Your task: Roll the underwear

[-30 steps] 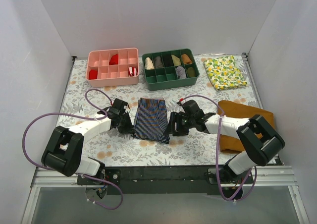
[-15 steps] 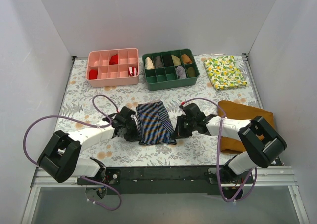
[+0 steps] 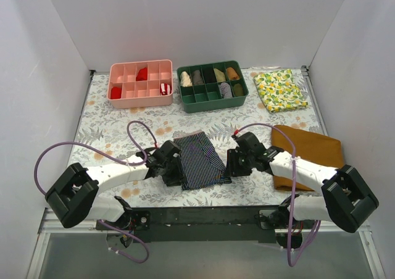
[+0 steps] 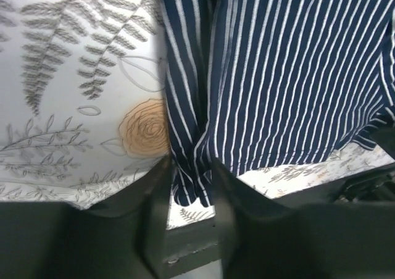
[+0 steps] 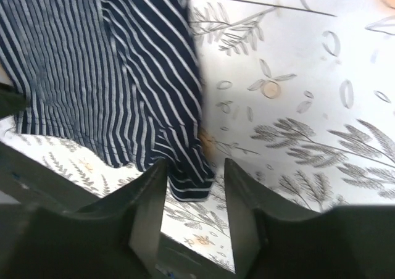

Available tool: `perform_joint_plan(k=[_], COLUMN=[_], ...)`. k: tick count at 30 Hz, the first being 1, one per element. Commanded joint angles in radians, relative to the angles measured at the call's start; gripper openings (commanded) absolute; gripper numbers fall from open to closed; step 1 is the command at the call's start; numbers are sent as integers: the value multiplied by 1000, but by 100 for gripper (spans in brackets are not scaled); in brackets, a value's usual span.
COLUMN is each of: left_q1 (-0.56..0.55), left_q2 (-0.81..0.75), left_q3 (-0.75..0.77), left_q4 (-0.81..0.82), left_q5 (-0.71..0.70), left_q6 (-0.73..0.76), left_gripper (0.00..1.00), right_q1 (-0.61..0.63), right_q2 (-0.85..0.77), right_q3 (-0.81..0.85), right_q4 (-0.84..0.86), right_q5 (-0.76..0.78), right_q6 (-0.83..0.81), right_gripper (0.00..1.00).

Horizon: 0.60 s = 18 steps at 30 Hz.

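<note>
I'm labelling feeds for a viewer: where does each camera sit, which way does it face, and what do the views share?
Top external: above and behind the arms, looking down on the table; both whole arms show.
Left wrist: on the left gripper, facing down at the underwear; its two fingers show.
Right wrist: on the right gripper, facing down at the opposite edge; its fingers show.
Shared: all three see the underwear.

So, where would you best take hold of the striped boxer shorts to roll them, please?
The boxer shorts lie flat, so pinch the two near corners, one from the left side, one from the right, coming in low. That near edge lies free to turn over.
</note>
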Motion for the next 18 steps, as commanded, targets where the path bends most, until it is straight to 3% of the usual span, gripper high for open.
perform_joint_plan(k=[1, 4, 8, 10, 12, 18], left_q1=[-4, -1, 77, 218, 277, 331], left_q2=[-34, -52, -20, 38, 90, 230], left_q3=[43, 108, 197, 288, 348, 434], left_q4=[-184, -241, -218, -151, -94, -17], left_q5=[-158, -225, -224, -158, -45, 42], left_q6=[-11, 12, 118, 229, 302, 386], left_gripper=[42, 53, 55, 52, 51, 38], right_q1=[-4, -7, -11, -21, -25, -30], right_q2=[-52, -69, -84, -75, -66, -62], right_q3=[36, 82, 121, 136, 139, 125], right_q4=[-104, -145, -152, -141, -124, -93], right_q5=[83, 135, 184, 172, 161, 111], right_q6=[-30, -35, -38, -38, -38, -19], right_gripper=[55, 58, 58, 58, 58, 57])
